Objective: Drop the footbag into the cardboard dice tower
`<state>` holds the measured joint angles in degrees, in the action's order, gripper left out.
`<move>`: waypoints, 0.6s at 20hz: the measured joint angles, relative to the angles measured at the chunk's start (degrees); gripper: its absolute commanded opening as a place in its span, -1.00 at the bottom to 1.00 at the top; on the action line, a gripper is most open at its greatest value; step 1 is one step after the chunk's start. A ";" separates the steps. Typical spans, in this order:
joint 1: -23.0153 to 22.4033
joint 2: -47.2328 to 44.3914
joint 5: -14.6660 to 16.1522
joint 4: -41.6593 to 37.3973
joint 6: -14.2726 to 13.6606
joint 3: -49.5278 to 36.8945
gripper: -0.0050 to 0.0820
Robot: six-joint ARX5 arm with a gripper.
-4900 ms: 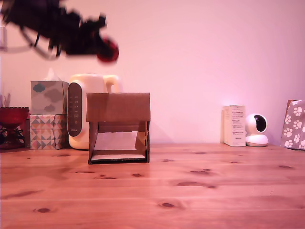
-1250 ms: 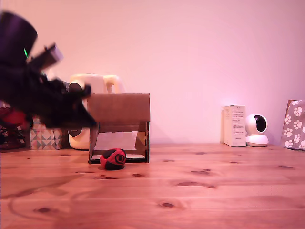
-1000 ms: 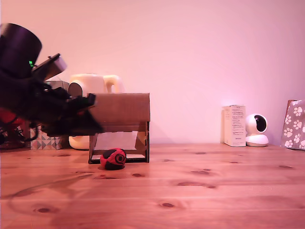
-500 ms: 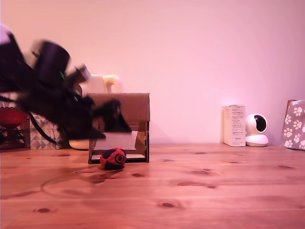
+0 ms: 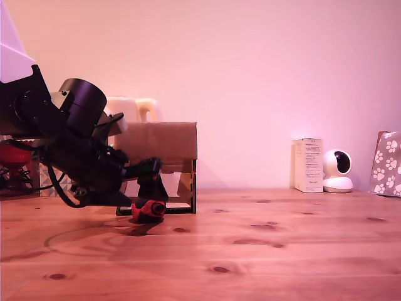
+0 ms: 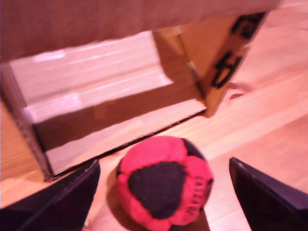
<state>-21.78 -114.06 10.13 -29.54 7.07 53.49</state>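
Lowered gripper [image 6: 163,185] straddles footbag [image 6: 165,182] before cardboard dice tower [image 5: 156,143], hiding kettle [image 5: 131,108].

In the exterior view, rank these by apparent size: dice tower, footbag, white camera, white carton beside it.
Largest to smallest:
1. cardboard dice tower
2. white carton
3. white camera
4. footbag, partly hidden by the gripper

Camera and footbag look close, and the footbag sits nearer the lens.

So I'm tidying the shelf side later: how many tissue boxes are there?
2 at most, at the exterior view's left edge behind the arm; only a sliver of the lower tissue box shows now, the rest hidden.
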 measured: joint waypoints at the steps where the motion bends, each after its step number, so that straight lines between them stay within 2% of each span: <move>1: 0.00 -0.33 -0.02 0.17 0.00 0.02 0.31; 4: 0.00 -1.60 0.04 1.29 0.00 0.02 -0.49; 5: 0.00 -1.62 0.04 1.29 0.00 0.02 -0.67; 6: -0.09 -1.60 0.04 0.96 0.00 0.04 -0.76; 12: -0.13 -0.85 0.74 2.84 0.02 0.59 -0.76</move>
<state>-21.91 -114.91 10.87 -26.70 7.09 54.08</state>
